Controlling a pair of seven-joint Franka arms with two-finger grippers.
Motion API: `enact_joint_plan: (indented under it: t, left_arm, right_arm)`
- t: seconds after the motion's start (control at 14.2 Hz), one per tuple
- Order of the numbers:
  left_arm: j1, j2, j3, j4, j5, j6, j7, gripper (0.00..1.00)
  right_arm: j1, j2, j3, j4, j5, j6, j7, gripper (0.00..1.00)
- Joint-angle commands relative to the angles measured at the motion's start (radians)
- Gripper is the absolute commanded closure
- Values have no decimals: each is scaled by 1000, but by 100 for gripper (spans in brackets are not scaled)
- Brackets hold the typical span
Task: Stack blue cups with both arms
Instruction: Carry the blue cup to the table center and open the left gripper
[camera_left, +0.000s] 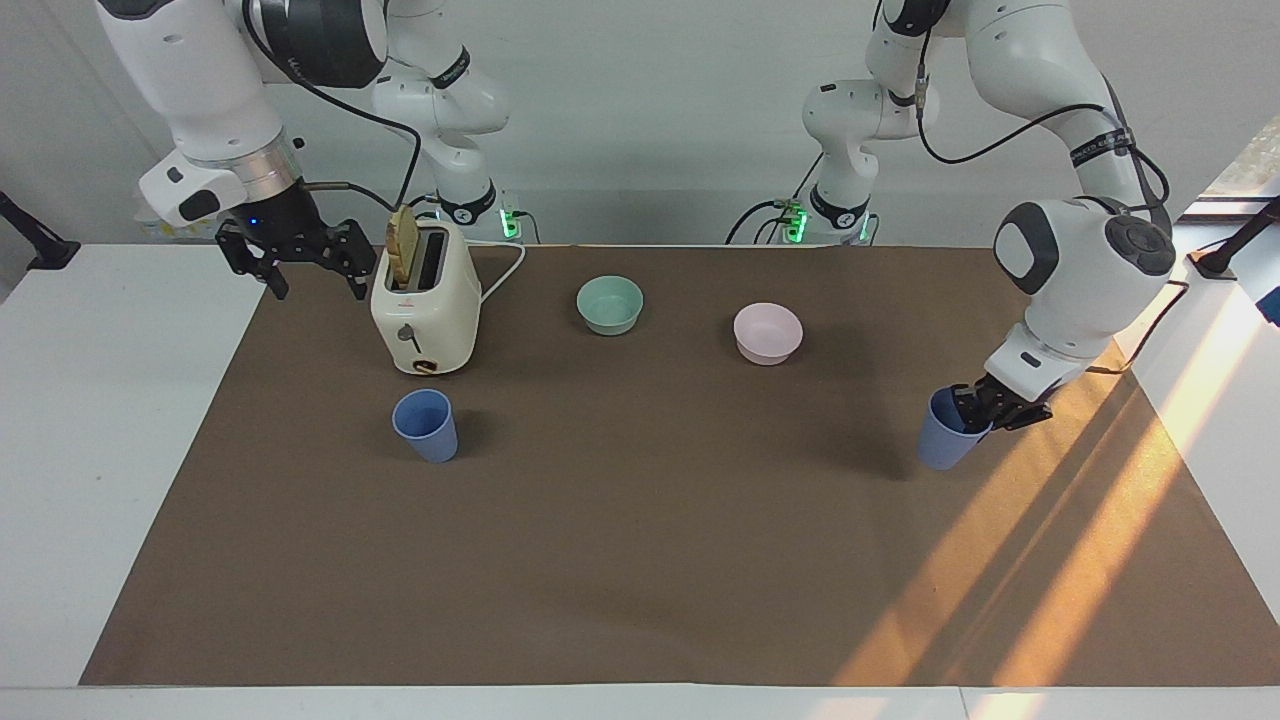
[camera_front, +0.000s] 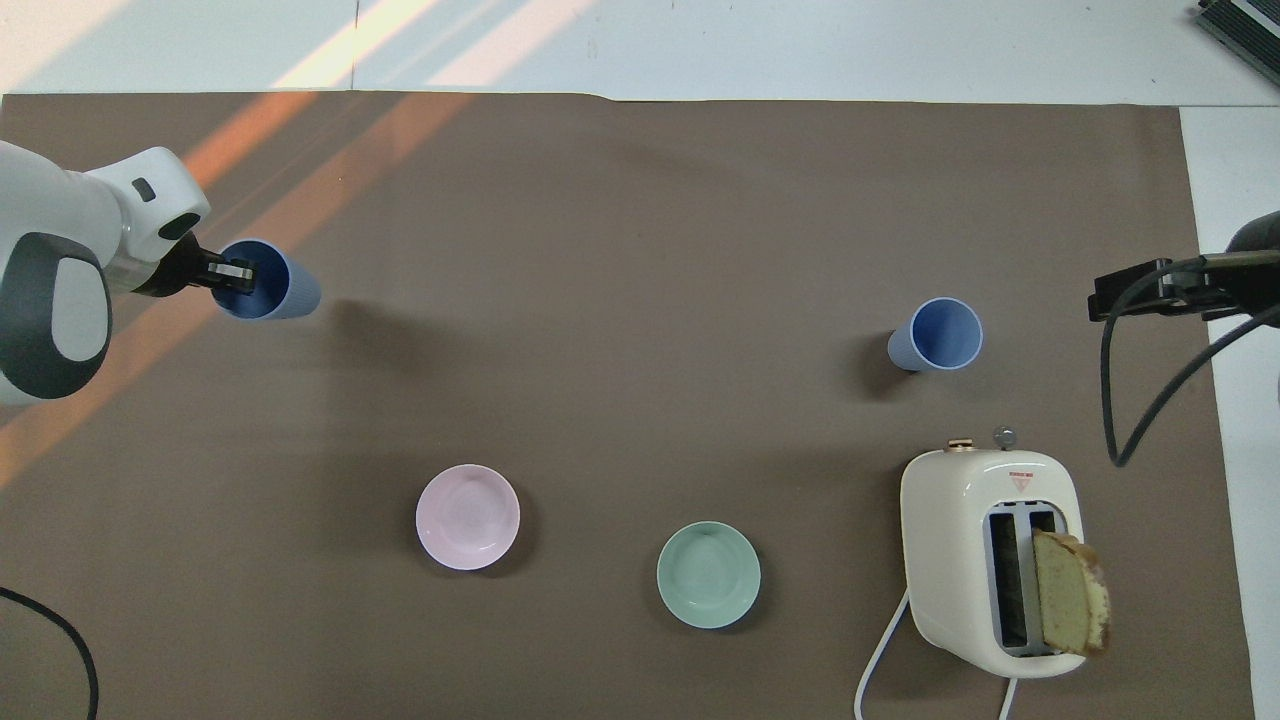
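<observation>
My left gripper (camera_left: 976, 410) (camera_front: 238, 279) is shut on the rim of one blue cup (camera_left: 940, 446) (camera_front: 288, 291), one finger inside it. That cup hangs tilted just above the brown mat at the left arm's end of the table. The other blue cup (camera_left: 425, 426) (camera_front: 937, 335) stands upright on the mat near the right arm's end, just farther from the robots than the toaster. My right gripper (camera_left: 318, 288) (camera_front: 1112, 294) hovers open beside the toaster, holding nothing, and that arm waits.
A cream toaster (camera_left: 425, 312) (camera_front: 988, 560) holds a bread slice (camera_left: 402, 255) (camera_front: 1070, 605) in one slot. A mint-green bowl (camera_left: 610, 304) (camera_front: 708, 575) and a pale pink bowl (camera_left: 767, 333) (camera_front: 468, 517) sit mid-table, nearer the robots than the cups.
</observation>
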Motion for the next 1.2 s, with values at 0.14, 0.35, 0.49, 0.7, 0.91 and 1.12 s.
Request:
enact_joint_plan:
  t: [0.14,0.35,0.49,0.7,0.91,1.12]
  left_arm:
    - [-18,-20,-185,-28,-1,-1,-402,100]
    - [-58,-11,-262,-39,11,14,-536,100]
    - [-97,-4,-297,-65,71,88,-668,100]
    - [-104,48,-391,-77,116,172,-867,100]
    - [-132,104,-417,-66,187,214,-1027,100]
    - [-130,175,-432,-63,220,299,-1038,95]
  right_arm:
    - [-15,-20,3,-21,17,5,17,0]
    - [-19,-19,3,-19,17,5,17,0]
    - [-32,-19,3,-21,17,7,12,0]
    - [-36,-20,3,-24,17,7,11,0]
    - [-35,-22,3,-26,15,5,12,0]
    - [-36,-23,3,-29,17,5,15,0]
